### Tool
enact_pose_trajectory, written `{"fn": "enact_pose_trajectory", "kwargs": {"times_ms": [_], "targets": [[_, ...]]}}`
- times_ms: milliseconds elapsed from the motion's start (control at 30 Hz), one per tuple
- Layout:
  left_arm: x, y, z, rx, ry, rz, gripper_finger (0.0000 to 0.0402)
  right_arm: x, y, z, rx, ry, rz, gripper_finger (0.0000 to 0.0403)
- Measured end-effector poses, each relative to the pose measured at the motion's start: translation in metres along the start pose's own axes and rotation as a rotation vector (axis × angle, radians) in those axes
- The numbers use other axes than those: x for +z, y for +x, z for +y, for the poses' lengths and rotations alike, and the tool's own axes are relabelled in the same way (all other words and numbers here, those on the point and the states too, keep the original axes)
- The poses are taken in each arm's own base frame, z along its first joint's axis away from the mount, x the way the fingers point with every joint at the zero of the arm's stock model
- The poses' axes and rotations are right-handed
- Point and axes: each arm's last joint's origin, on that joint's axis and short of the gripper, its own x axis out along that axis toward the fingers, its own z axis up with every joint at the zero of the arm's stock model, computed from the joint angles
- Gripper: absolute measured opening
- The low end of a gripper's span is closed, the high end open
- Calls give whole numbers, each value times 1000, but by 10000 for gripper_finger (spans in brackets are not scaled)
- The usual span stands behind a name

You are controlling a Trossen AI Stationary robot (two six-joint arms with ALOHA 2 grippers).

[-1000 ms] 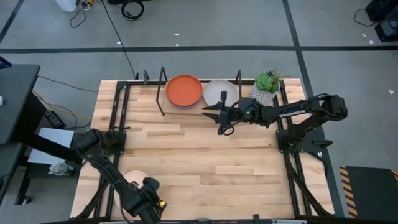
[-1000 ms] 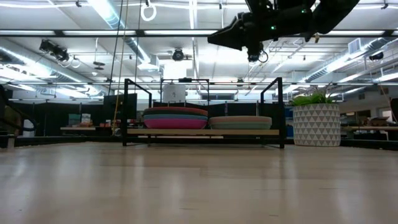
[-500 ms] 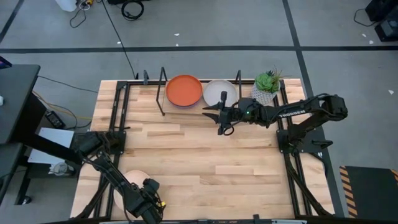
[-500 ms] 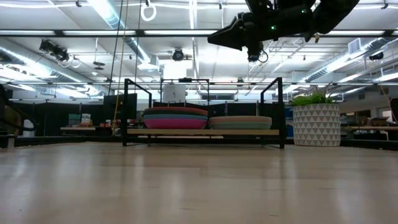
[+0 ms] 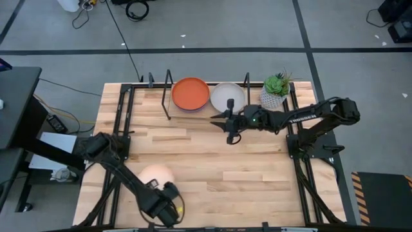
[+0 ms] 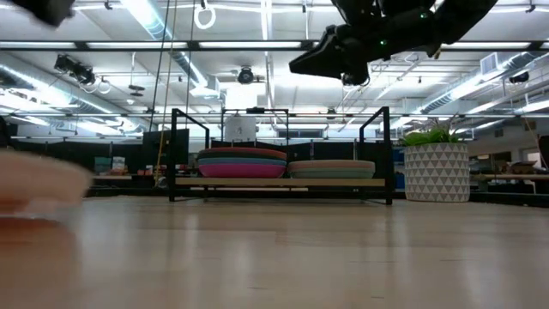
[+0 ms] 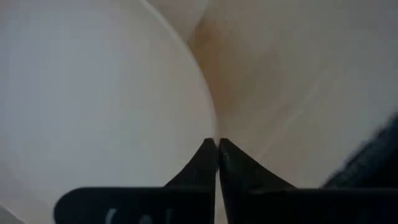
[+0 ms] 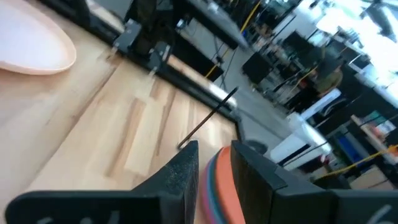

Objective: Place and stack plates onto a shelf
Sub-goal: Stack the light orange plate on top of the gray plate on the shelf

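Note:
A peach plate [image 5: 156, 174] is at the table's near left; it shows blurred at the low view's left edge [image 6: 34, 184] and far off in the right wrist view [image 8: 31, 43]. My left gripper [image 5: 162, 193] is shut on its near rim. The black shelf [image 5: 168, 103] stands at the far edge on its wooden board [image 6: 283, 182]. It holds one stack topped by the orange-red plate [image 5: 190, 94] and a second stack topped by a pale plate [image 5: 227, 96]. My right gripper [image 5: 226, 122] hovers open and empty in front of the shelf, high above the table [image 6: 296, 62]. My left gripper pinches the peach plate's rim [image 7: 211, 127] between its two fingers [image 7: 202, 165], at the plate's near edge. The fingers come from the table's near side. Whether the plate is clear of the table I cannot tell.
A small potted green plant [image 5: 277, 90] in a white patterned pot [image 6: 436, 172] stands right of the shelf. Black frame rails [image 5: 122, 122] run along the table's left and right sides. Bare wood [image 5: 212, 167] lies between the peach plate and the shelf.
My left gripper has carried the peach plate toward the table's right and far side, and the plate has come into the low view at its left edge. My right gripper has sunk slightly.

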Motion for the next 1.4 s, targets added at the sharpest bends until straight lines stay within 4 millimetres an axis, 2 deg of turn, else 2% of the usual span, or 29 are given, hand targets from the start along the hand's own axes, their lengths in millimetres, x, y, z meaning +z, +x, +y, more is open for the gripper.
{"fn": "enact_pose_trajectory", "kwargs": {"times_ms": [167, 300, 500, 733, 1033, 1400], "targets": [[19, -23, -2, 31, 312, -65, 9, -1, -2, 13, 54, 36, 71, 100], [30, -34, 6, 154, 537, -121, 10, -1, -4, 26, 123, 87, 122, 100], [46, -39, 25, 427, 823, -154, 25, -1, -10, 45, 154, 164, 234, 100], [75, -41, 43, 628, 1131, -99, 9, 5, -22, 72, 192, 237, 341, 99], [142, -41, 84, 653, 1229, 43, 11, 17, -42, 107, 297, 374, 408, 98], [228, -60, 150, 599, 1317, -75, 12, 29, -60, 132, 360, 519, 431, 97]]}}
